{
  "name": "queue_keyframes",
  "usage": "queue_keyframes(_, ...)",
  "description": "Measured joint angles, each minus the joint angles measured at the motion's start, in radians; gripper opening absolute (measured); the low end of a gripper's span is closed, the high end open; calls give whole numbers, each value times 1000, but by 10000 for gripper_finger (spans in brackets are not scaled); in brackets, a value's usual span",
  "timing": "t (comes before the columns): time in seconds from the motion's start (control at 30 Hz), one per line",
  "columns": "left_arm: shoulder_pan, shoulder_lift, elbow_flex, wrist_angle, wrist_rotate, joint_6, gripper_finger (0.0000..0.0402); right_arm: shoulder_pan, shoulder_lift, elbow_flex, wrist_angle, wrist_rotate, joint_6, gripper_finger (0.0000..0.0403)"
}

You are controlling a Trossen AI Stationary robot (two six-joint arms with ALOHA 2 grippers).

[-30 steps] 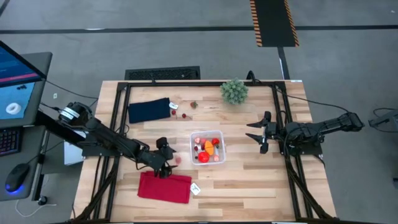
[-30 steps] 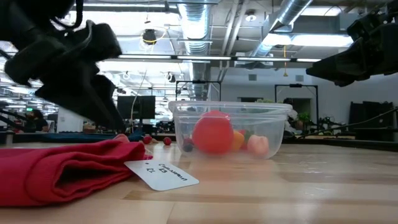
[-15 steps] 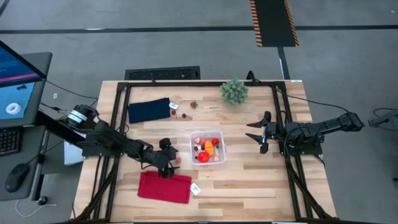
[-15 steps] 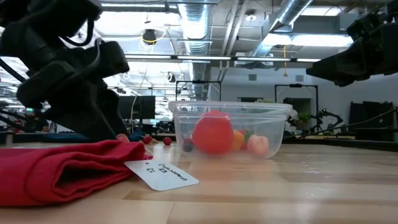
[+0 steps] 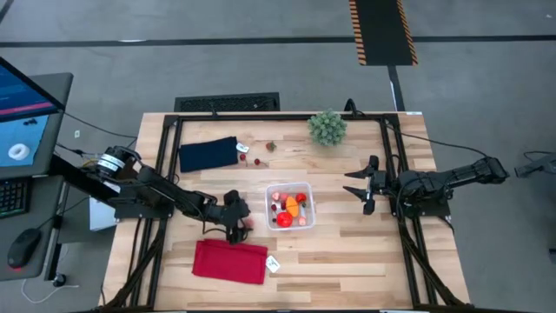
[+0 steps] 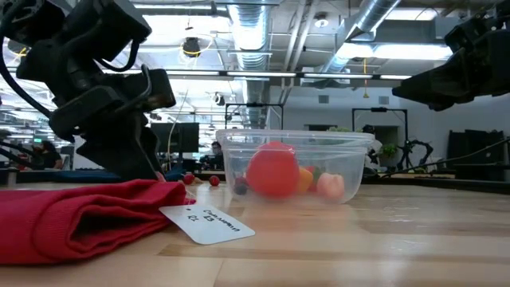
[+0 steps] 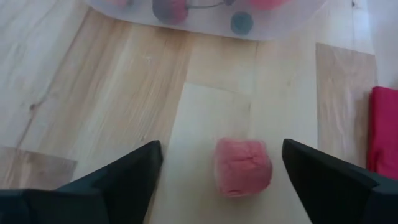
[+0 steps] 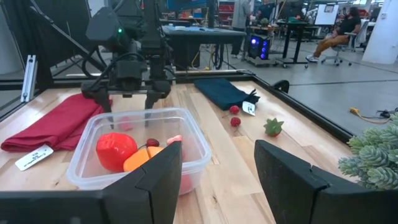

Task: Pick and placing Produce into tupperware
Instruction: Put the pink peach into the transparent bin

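The left gripper [image 7: 214,171] is hovering, fingers spread, straddling a small pink fuzzy toy piece [image 7: 242,167] on the wooden table [image 5: 347,248], just beside the clear squarish plastic tupperware [image 5: 289,207]. Next, I'd say, lowering and pinching. The right gripper [image 5: 362,187] is waiting, fingers apart.

Light wooden plank table [image 5: 347,248] in a black metal frame. Directly on it: clear squarish plastic tupperware [image 5: 290,206], flat red cloth [image 5: 229,262] with a white paper tag [image 5: 273,264], folded navy cloth [image 5: 208,154], green spiky plant ball [image 5: 327,127], loose pink toy produce piece [image 7: 242,167], small red pieces [image 8: 234,116] beside the navy cloth.
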Motion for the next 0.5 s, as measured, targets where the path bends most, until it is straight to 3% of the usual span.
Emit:
queue_keyframes(0.17,13,1,0,-3,-8,-13,275,0,0,0,0,0,0,224)
queue_keyframes(0.5,17,2,-1,-10,-28,1,127,0,0,0,0,0,0,224)
